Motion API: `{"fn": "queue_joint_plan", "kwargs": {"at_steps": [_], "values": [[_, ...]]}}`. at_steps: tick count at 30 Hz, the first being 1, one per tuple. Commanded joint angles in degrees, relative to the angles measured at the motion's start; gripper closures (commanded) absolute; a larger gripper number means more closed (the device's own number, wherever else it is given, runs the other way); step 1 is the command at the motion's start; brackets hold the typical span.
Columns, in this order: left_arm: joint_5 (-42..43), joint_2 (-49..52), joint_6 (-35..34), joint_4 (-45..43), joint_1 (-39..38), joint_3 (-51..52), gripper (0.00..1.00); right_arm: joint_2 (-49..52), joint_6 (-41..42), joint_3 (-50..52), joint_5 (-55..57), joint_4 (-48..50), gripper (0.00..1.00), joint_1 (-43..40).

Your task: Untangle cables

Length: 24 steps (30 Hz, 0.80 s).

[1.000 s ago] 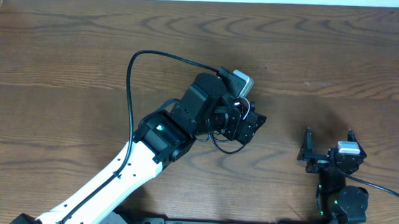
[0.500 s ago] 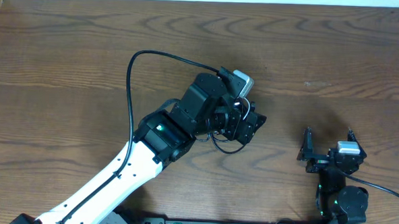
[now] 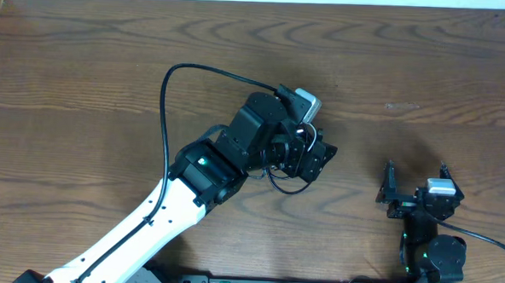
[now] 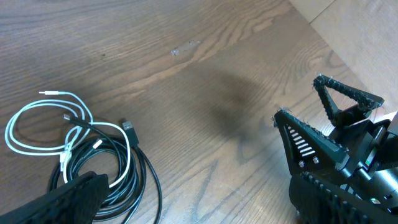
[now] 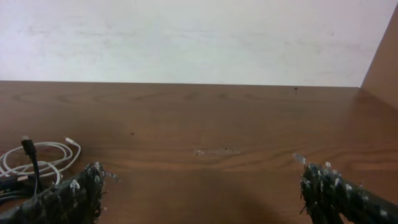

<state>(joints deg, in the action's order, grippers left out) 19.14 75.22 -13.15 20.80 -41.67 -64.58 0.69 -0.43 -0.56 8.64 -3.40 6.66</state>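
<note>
The cables lie in one tangled heap under my left arm's head. In the left wrist view the white cable loops at the left, crossing over the coiled black cables. My left gripper hovers open, its left finger above the coil and nothing between the jaws. In the overhead view only a black loop of the cables shows below the left gripper. My right gripper stands open at the lower right, well apart from the heap. The right wrist view shows the white cable at far left, left of the open right gripper.
A thick black wire arcs from the left arm over the table to its wrist camera. The right gripper's fingers show at the right of the left wrist view. A pale wall rises behind the table's far edge.
</note>
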Motion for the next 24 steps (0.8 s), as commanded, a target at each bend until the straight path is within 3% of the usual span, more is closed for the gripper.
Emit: {"fn": "queue_joint_plan", "kwargs": {"at_steps": [1,16,21,24], "values": [[-0.59,-0.20,-0.07,0.13,0.15,-0.42,0.02,-0.35,0.57,0.24,0.17,-0.04,0.01,-0.28],[-1.05,-0.20,-0.20,0.13,0.15,-0.42,0.02,-0.37,0.57,0.24,0.17,-0.04,0.01,-0.28],[-9.11,-0.22,-10.12,0.61,0.98,-0.44,0.02,-0.35,0.57,0.24,0.17,-0.04,0.01,-0.28],[-9.35,-0.22,-10.34,1.68,2.67,-0.44,0.02,-0.37,0.57,0.24,0.17,-0.04,0.01,-0.28]]}}
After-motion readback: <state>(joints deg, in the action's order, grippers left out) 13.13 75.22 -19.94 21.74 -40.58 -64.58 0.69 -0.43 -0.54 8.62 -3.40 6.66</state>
